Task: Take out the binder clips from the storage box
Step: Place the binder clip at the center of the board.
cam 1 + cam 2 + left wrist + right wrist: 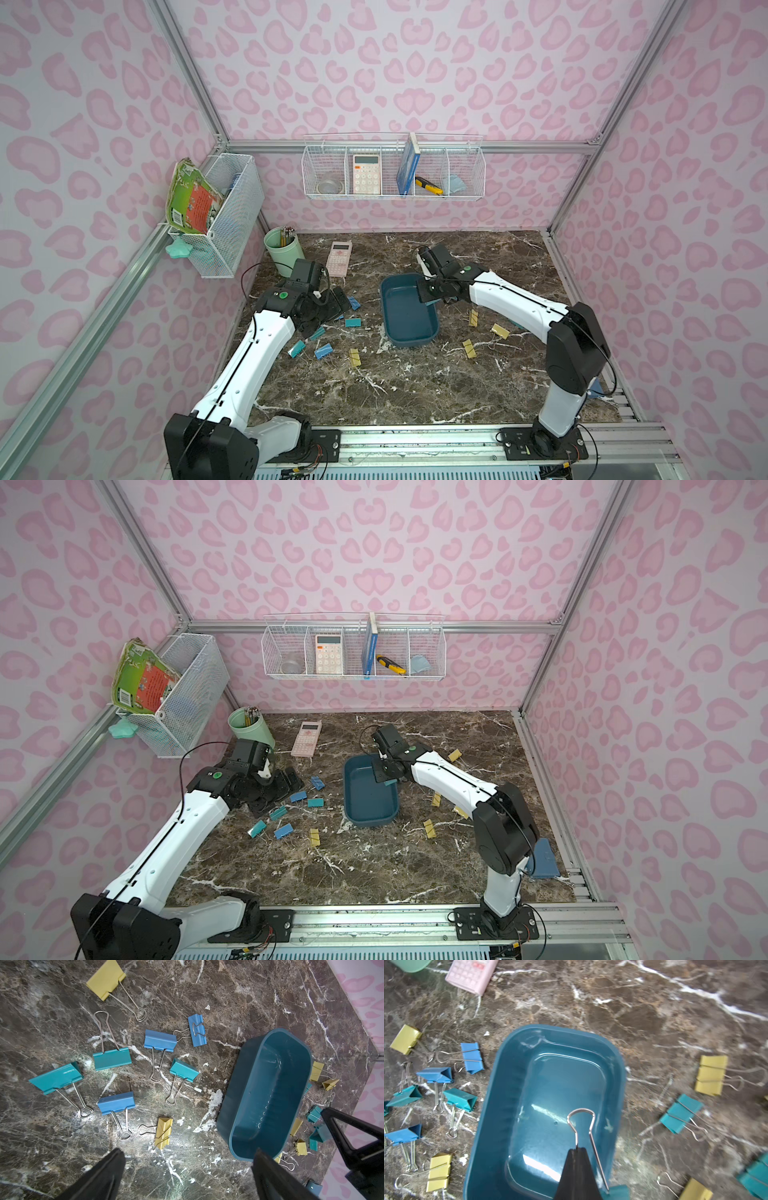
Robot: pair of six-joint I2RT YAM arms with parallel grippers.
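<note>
right pincer (pixel 576 1150): pinching teal clip (pixel 618 1191) by its wire handle, over box (pixel 492 1126) | left pincer (pixel 189 1153): spread, beside box | clip: light, stiff; thin wire likely slippery and pivots, folded body the surer hold

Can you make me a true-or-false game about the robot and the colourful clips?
1. The right tool is pinching a teal clip by its wire handle. True.
2. The storage box is full of clips. False: its floor is bare, and the only clip over it hangs from the right tool.
3. The left tool is shut. False: its jaws stand wide open above the table, holding nothing.
4. A pink calculator lies on the table. True.
5. Every clip on the table is yellow. False: blue clips and teal clips lie there too.
</note>
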